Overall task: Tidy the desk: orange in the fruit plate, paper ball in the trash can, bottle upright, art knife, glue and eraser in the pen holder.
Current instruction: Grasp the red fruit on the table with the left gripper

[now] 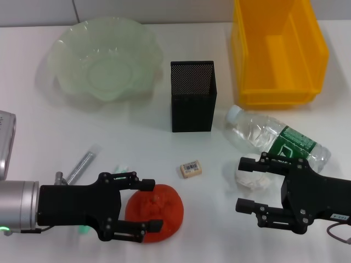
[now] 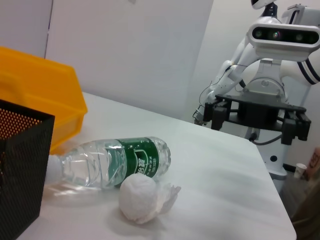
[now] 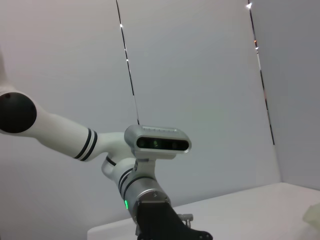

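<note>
The orange point(image 1: 162, 211) lies at the table's front, and my left gripper point(image 1: 151, 205) is open with its fingers straddling the orange's left side. My right gripper point(image 1: 240, 184) point(image 2: 257, 114) is open in the air near the white paper ball point(image 1: 253, 178) point(image 2: 142, 197). Just behind it the bottle point(image 1: 277, 137) point(image 2: 117, 162) lies on its side. The eraser point(image 1: 191, 169) sits in front of the black mesh pen holder point(image 1: 193, 96) point(image 2: 20, 170). A silver art knife point(image 1: 82, 163) and a small greenish glue piece point(image 1: 120, 168) lie behind my left gripper.
The pale green fruit plate point(image 1: 60, 60) stands at the back left. A yellow bin point(image 1: 244, 55) point(image 2: 35, 95) is at the back right. My left arm's grey wrist point(image 1: 16, 211) lies along the front left edge.
</note>
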Robot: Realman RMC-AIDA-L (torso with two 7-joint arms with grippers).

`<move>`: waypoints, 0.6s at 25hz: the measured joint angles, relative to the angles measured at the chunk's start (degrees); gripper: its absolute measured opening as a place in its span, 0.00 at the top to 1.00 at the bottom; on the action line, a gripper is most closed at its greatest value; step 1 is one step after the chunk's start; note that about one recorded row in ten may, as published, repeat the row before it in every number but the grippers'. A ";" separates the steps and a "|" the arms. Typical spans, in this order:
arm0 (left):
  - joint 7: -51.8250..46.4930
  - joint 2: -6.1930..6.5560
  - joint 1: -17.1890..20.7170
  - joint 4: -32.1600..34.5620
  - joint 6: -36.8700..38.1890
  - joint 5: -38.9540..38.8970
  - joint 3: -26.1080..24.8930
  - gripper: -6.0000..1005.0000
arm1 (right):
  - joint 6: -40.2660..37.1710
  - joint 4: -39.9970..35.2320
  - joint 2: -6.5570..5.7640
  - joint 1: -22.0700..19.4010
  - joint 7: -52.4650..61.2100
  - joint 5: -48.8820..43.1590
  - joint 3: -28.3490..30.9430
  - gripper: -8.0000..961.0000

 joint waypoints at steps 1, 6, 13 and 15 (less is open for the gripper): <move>-0.07 -0.01 -0.12 0.02 0.02 -0.04 0.01 0.19 | -0.01 0.01 -0.02 0.00 0.00 -0.06 -0.09 0.26; -0.08 -0.02 0.04 -0.05 -0.26 0.01 0.10 0.19 | -0.08 0.77 -0.03 -0.42 -0.04 -0.14 -0.28 0.26; -0.27 -0.24 0.24 -0.18 -0.50 -0.06 0.44 0.19 | 0.37 1.96 -0.04 -0.29 -0.17 -0.15 -0.15 0.26; -0.65 -0.29 0.13 -0.18 -0.43 -0.12 0.46 0.19 | 0.28 1.97 -0.05 -0.26 -0.17 -0.09 -0.08 0.26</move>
